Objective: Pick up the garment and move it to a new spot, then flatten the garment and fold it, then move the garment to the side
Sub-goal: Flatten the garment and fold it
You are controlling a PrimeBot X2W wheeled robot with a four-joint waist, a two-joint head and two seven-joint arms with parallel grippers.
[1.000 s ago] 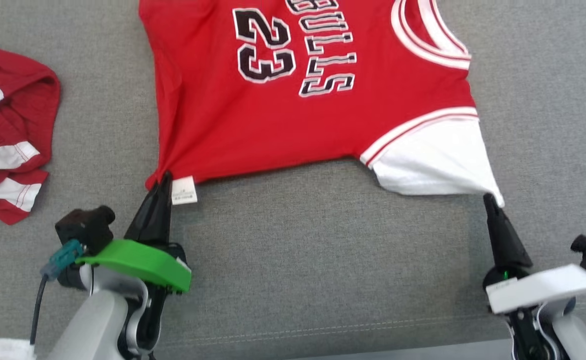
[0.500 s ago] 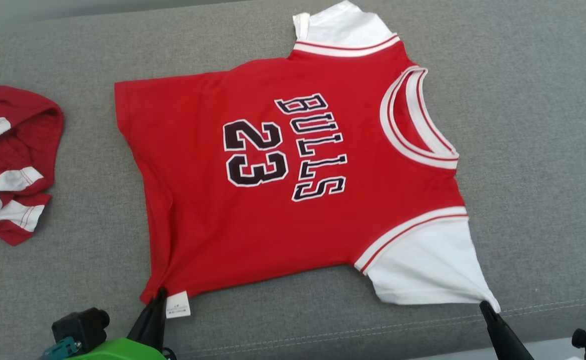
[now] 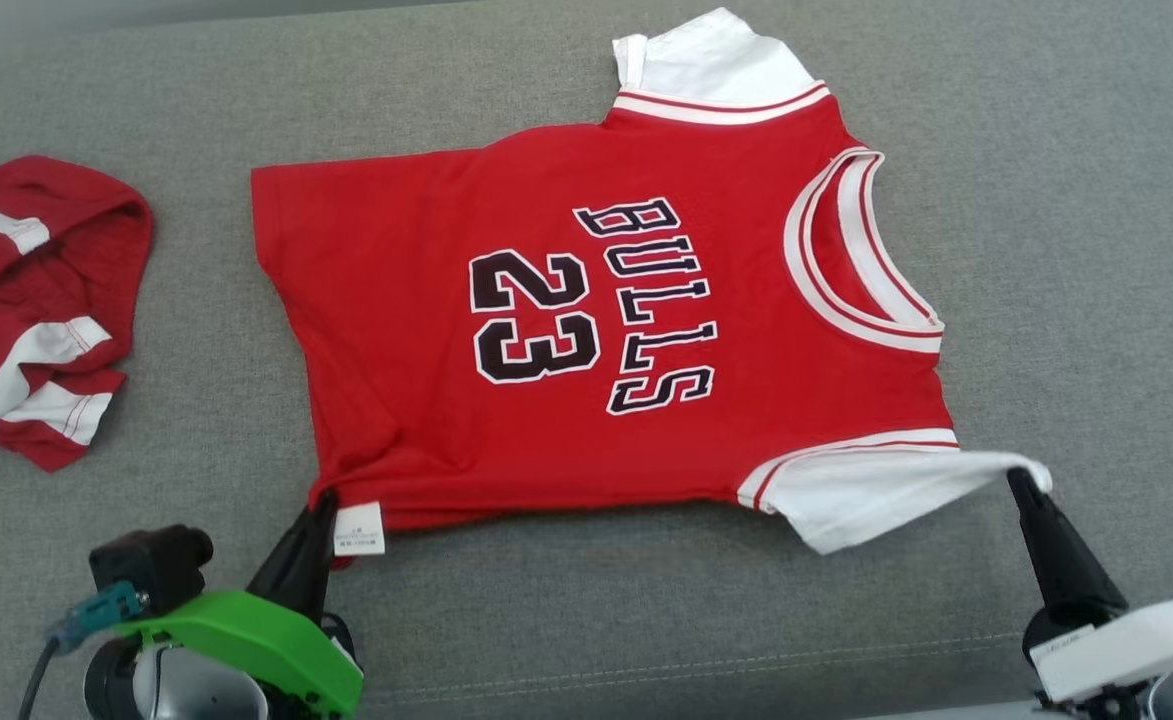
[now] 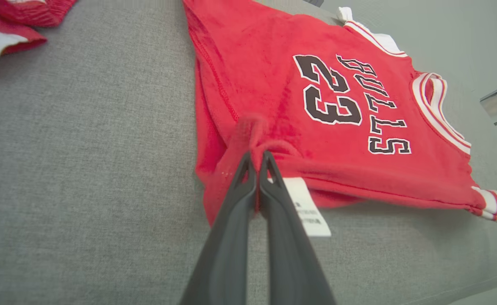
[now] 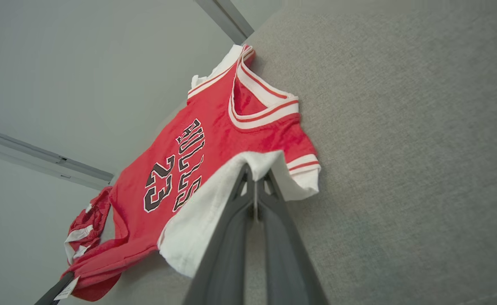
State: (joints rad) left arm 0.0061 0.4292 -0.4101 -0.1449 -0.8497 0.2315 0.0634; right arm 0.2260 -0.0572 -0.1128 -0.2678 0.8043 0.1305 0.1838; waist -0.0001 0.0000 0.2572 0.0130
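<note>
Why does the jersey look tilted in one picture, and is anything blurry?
Head view: even light, jersey sharp, faint shadow under its near edge. Left wrist view: wide lens enlarges the jaws. Right wrist view: camera rolled, so the grey surface slants.

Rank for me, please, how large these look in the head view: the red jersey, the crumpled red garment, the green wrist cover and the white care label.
1. red jersey
2. crumpled red garment, cut off at the left edge
3. green wrist cover, enlarged by nearness to the camera
4. white care label
</note>
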